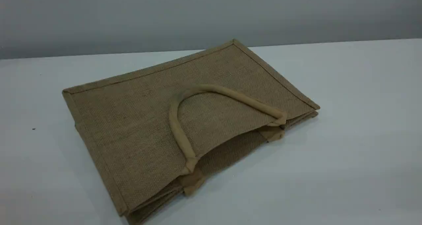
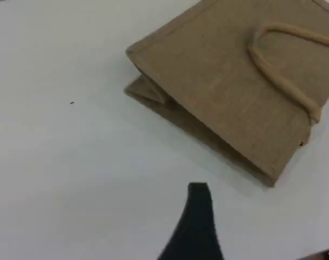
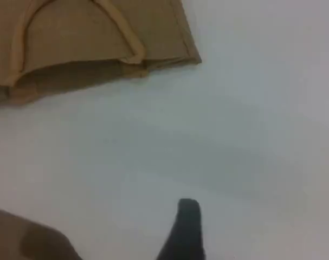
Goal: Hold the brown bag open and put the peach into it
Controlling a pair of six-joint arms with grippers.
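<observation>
Jute weave, tan-brown, makes up the brown bag [image 1: 132, 119], lying flat on the white desk [image 1: 346, 152] with bound edges, folded gusset sides and one padded loop handle [image 1: 176, 126] resting on top. Left claw [image 2: 194, 227] hangs above bare desk, bag ahead to its right; right claw [image 3: 183, 230] likewise, bag ahead-left. Both claws stand apart, gripping nothing.

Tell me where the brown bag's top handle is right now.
In the scene view the handle lies flat on the brown bag, folded back over its upper panel, arching from the mouth edge nearest the camera, at the middle of the table.
</observation>
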